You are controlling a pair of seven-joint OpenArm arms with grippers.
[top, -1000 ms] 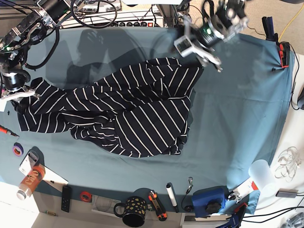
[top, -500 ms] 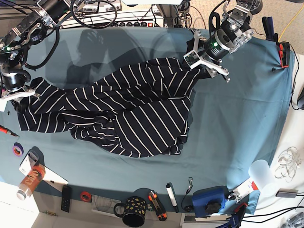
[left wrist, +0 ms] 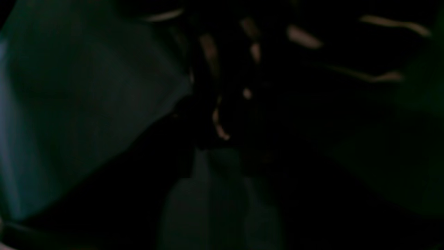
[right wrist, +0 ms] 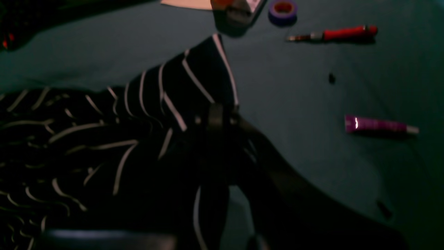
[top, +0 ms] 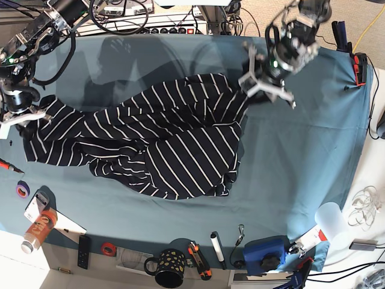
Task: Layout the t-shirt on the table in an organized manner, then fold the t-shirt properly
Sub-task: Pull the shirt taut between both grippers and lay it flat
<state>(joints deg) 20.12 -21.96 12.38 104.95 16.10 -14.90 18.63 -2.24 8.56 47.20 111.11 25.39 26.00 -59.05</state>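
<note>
While the base view shows the t-shirt (top: 150, 141) crumpled mid-table (top: 301, 156), the left gripper (top: 260, 81) sits at its upper-right corner, jaw state unclear, and the right gripper (top: 27, 117) is clamped on the left sleeve. Left wrist: dark, striped fabric upper centre. Right wrist: jaws pinch striped cloth mid-frame; red screwdriver (right wrist: 333, 33) upper right.

No text, label, brand, number or sign is showing clearly enough to be read in any view. The orange can (top: 37, 229) at the table's near edge is carrying printing, but it is appearing far too small and blurred to make out. The dotted mug (top: 166, 265) is showing only a pattern, not letters. The purple tube (right wrist: 380, 125) in the right wrist view is catching a glare, and any print on it is staying illegible.
</note>
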